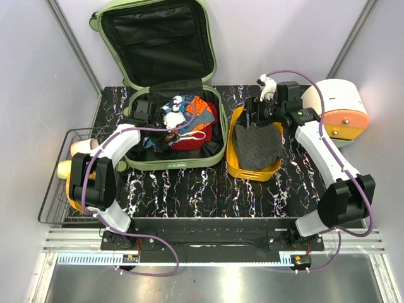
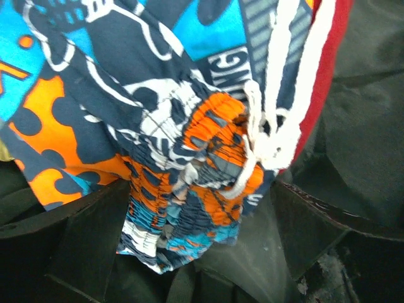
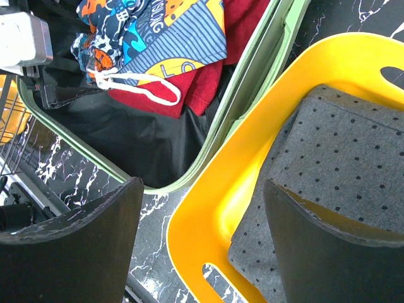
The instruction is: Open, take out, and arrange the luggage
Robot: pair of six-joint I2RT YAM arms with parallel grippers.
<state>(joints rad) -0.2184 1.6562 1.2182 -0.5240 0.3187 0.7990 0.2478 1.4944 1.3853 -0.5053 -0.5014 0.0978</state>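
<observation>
The luggage [image 1: 214,136] is a pale-green hard-shell suitcase lying open, its lid [image 1: 158,44] propped against the back wall, black lining showing. Inside lie patterned orange-blue shorts [image 1: 189,108] with a white drawstring, on a red garment [image 1: 197,137]. My left gripper [image 1: 172,120] is inside the suitcase; in its wrist view it [image 2: 199,252] is open with the bunched waistband of the shorts [image 2: 189,183] between its fingers [image 2: 82,240]. My right gripper [image 1: 255,120] is open and empty over the yellow tray's [image 3: 214,214] left wall, beside the suitcase rim [image 3: 252,95].
The yellow-orange tray [image 1: 235,161] right of the suitcase holds a grey dotted cloth [image 1: 259,148]. A wire basket [image 1: 57,189] with cream and orange items stands at the left. A white-and-orange cylinder [image 1: 341,110] sits at the far right. Walls close in behind.
</observation>
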